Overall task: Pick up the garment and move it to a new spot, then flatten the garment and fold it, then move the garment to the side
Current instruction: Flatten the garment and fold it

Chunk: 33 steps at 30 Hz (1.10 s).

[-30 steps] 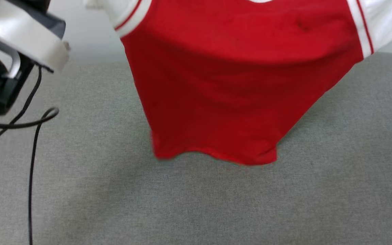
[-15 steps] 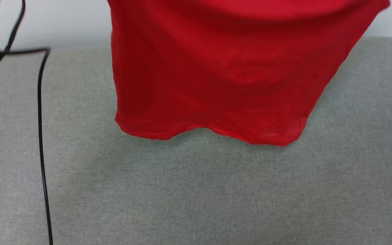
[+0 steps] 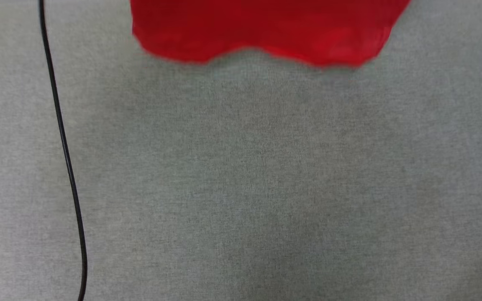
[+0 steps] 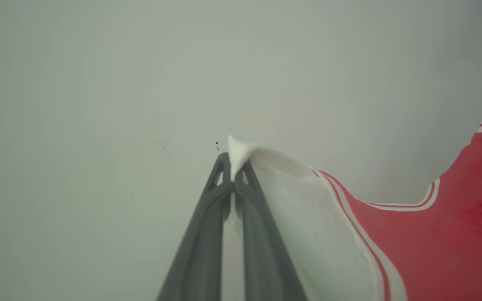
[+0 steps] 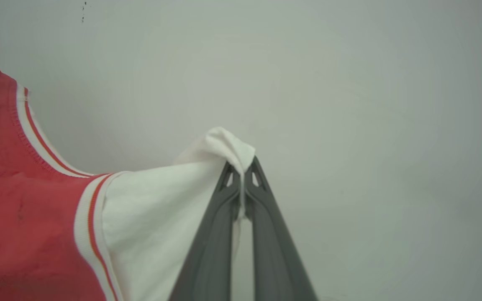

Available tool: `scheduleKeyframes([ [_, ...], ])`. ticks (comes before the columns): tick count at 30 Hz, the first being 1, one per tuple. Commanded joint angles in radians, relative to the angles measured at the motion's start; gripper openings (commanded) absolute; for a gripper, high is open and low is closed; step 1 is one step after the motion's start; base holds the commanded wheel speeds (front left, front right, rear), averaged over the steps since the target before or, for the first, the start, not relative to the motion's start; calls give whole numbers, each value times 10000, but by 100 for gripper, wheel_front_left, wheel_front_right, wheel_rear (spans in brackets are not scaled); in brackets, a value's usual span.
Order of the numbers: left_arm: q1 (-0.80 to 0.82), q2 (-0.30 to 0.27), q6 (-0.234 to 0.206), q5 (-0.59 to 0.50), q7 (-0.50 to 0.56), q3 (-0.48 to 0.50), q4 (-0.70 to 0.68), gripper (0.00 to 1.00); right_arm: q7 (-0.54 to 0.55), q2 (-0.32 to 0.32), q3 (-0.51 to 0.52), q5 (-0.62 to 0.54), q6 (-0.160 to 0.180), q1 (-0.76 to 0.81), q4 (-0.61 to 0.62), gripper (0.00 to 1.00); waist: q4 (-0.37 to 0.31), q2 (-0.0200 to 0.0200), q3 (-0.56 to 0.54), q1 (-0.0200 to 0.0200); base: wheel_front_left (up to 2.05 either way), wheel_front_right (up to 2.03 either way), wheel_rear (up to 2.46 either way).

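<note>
Gray fabric surface (image 3: 266, 188) spreads below, with a black cable (image 3: 63, 142) trailing down its left side. The garment (image 3: 266, 29) hangs over it, its red hem blurred at the top of the head view. Against a pale wall (image 4: 98, 83), the left gripper (image 4: 233, 161) has its jaws clamped on one white sleeve's tip. The right gripper (image 5: 245, 167) has its jaws clamped on the other, and the red body sags between them.
</note>
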<state>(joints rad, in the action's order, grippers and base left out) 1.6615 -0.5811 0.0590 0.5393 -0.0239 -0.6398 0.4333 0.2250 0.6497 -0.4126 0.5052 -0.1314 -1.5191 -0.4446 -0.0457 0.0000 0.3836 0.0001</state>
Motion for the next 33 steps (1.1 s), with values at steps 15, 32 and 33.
scheduleKeyframes([
  [15,1481,612,420,-60,-1132,-103,2813,0,-1895,-846,-1254,-158,14,-2556,-2940,0,-121,0,1618,-1,0,0,0],
  [32,-4509,171,-182,1255,-2348,30,1688,0,-3950,-883,-4175,2104,14,1987,-2616,0,-147,0,76,-1,0,0,0],
  [33,-5042,90,-306,1349,-2350,55,1427,0,-3971,-860,-4314,2216,14,2380,-2535,0,-137,0,-60,-1,0,0,0],
])
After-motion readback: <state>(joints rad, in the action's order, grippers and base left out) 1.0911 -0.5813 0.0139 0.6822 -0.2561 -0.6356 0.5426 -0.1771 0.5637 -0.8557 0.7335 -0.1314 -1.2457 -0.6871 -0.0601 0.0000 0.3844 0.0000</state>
